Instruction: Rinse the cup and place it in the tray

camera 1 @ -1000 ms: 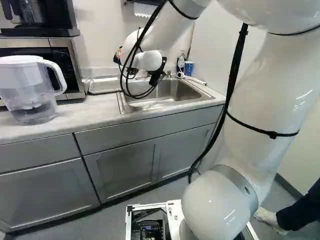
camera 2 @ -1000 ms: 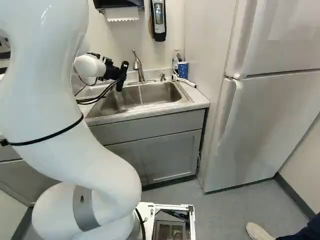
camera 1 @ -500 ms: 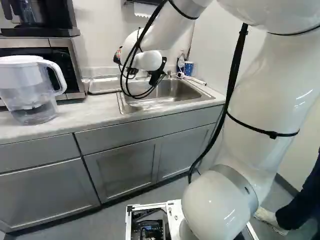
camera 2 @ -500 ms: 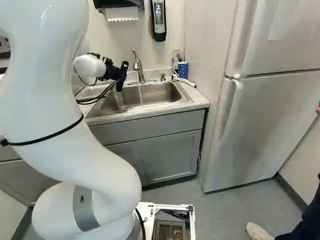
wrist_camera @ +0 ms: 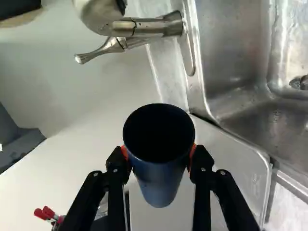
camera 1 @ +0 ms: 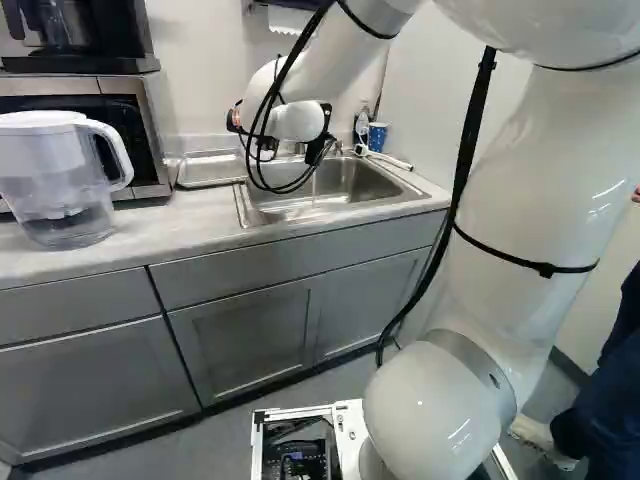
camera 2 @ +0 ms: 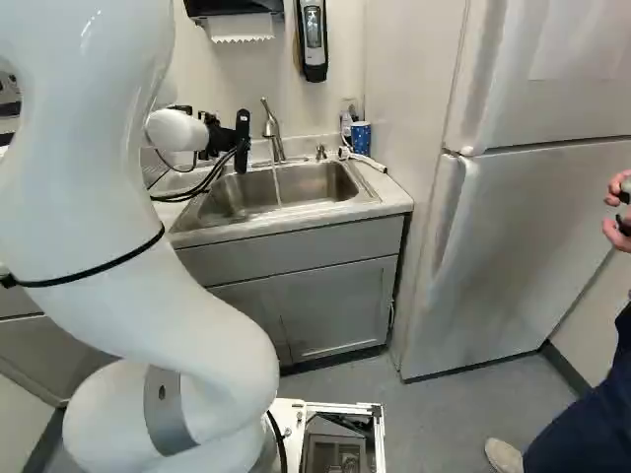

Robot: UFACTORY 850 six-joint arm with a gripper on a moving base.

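Cup (wrist_camera: 159,180) pinched between jaws; inner bottom lost in darkness.

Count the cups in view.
2: a dark blue cup with the jaws closed on both sides, and a patterned blue cup by the far right corner of the sink in the right base view. The arm may hide more.

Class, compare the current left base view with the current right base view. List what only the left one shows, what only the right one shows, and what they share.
Only the left base view: the clear water pitcher with a white lid, on the counter.

Only the right base view: the refrigerator and the black-and-white device on the wall.

Both: the white robot arm, the metal sink, the blue patterned cup beyond it, and the paper towel.
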